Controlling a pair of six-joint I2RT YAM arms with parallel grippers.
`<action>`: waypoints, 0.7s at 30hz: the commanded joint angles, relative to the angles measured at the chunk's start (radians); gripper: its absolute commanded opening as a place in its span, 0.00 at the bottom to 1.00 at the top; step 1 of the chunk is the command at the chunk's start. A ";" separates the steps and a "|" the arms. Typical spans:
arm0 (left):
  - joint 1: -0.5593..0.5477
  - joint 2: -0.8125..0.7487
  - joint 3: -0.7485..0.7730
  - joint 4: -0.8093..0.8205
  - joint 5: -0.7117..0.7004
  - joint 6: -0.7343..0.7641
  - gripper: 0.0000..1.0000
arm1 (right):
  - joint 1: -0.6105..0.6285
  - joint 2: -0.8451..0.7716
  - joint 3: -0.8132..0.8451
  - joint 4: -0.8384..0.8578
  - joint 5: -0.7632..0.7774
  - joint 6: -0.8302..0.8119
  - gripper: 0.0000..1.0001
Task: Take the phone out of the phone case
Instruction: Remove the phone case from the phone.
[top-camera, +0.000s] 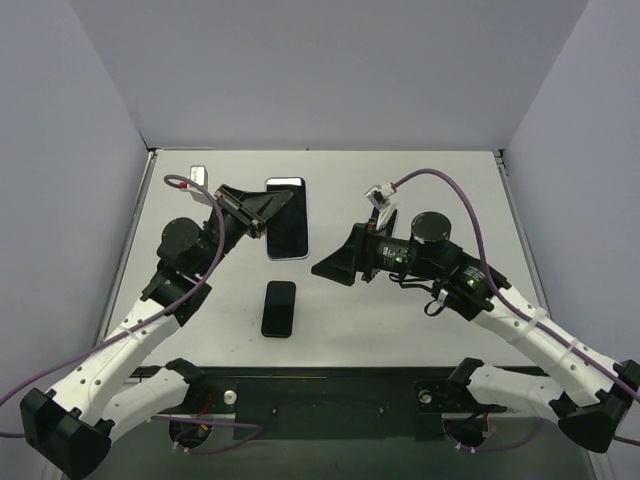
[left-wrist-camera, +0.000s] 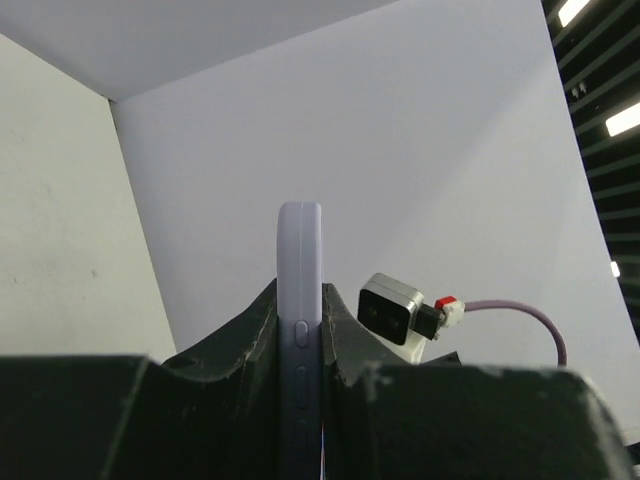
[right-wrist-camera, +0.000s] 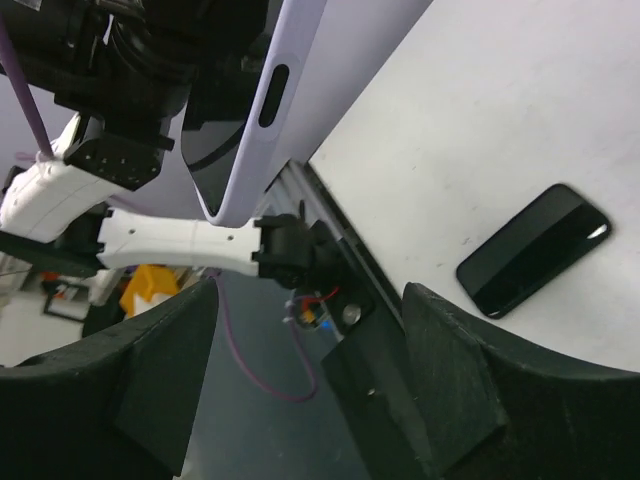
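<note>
My left gripper (top-camera: 266, 212) is shut on the edge of the lilac phone case (top-camera: 287, 218) and holds it up over the far middle of the table. In the left wrist view the case's edge (left-wrist-camera: 299, 280), with its side buttons, stands upright between my fingers (left-wrist-camera: 352, 345). A black phone (top-camera: 279, 308) lies flat on the table, apart from the case. It also shows in the right wrist view (right-wrist-camera: 535, 250). My right gripper (top-camera: 335, 265) is open and empty, just right of the case (right-wrist-camera: 270, 100).
The small white object (top-camera: 197, 176) toward the table's (top-camera: 420, 310) back left corner is my left wrist camera. White walls close the table at the back and sides. The black base rail (top-camera: 330, 385) runs along the near edge.
</note>
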 joint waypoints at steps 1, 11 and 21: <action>0.006 0.009 0.084 0.078 0.057 0.075 0.00 | -0.013 0.075 0.063 0.148 -0.231 0.174 0.70; 0.005 0.012 0.110 0.060 0.067 0.094 0.00 | -0.013 0.156 0.020 0.423 -0.314 0.326 0.56; 0.005 0.017 0.130 0.048 0.101 0.025 0.00 | -0.017 0.214 0.057 0.386 -0.334 0.268 0.20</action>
